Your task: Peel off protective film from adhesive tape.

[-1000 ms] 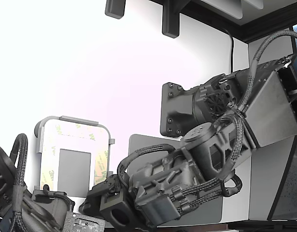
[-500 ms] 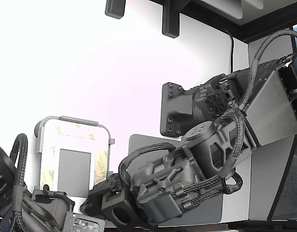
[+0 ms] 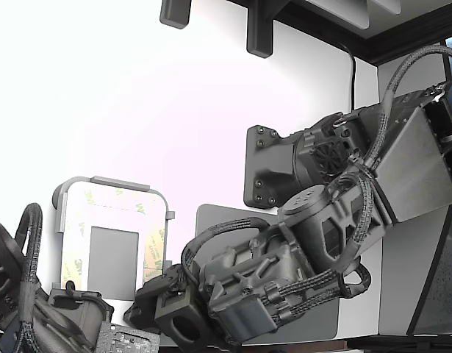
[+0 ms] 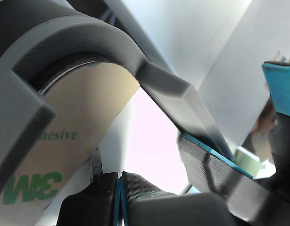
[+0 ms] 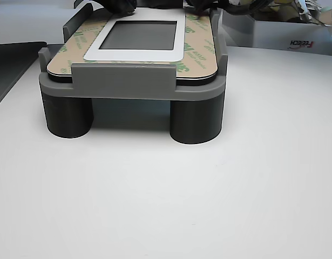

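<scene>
The protective film (image 3: 153,254) is a pale-yellow liner with 3M logos, bordering a grey square (image 3: 112,254) on the plate in a grey holder frame (image 3: 112,182) at the exterior view's lower left. The adhesive tape itself is hidden under the film. My gripper (image 3: 145,305) is at the plate's near right corner. In the wrist view the film (image 4: 64,141) curves under the frame's corner (image 4: 88,37). My gripper (image 4: 120,197) sits right beside the film's edge with its blue pads pressed together. I see no film between them. The other view shows the film (image 5: 195,48) lying flat.
A second dark arm (image 3: 27,309) sits at the exterior view's lower left, close to the holder. A large dark-grey mat (image 3: 211,220) lies under my arm. The holder stands on round legs (image 5: 195,121) on the white table. Boxes (image 5: 284,32) stand behind it.
My arm has shifted very slightly right, away from the plate's corner. The plate and film look unchanged.
</scene>
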Tool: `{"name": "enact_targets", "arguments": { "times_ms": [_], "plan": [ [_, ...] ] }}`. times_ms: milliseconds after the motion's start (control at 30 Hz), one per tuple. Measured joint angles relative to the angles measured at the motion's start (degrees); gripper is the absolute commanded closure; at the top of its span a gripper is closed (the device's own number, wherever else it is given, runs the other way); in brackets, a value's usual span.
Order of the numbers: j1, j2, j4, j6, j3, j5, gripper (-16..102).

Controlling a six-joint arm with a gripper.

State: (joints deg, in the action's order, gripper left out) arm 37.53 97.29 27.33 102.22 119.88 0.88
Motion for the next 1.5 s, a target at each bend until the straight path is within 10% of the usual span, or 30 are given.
{"name": "enact_targets", "arguments": {
  "times_ms": [1500],
  "plan": [
    [-0.1, -0.2, -1.9, 0.4, 1.0, -0.4, 97]
  ]
}}
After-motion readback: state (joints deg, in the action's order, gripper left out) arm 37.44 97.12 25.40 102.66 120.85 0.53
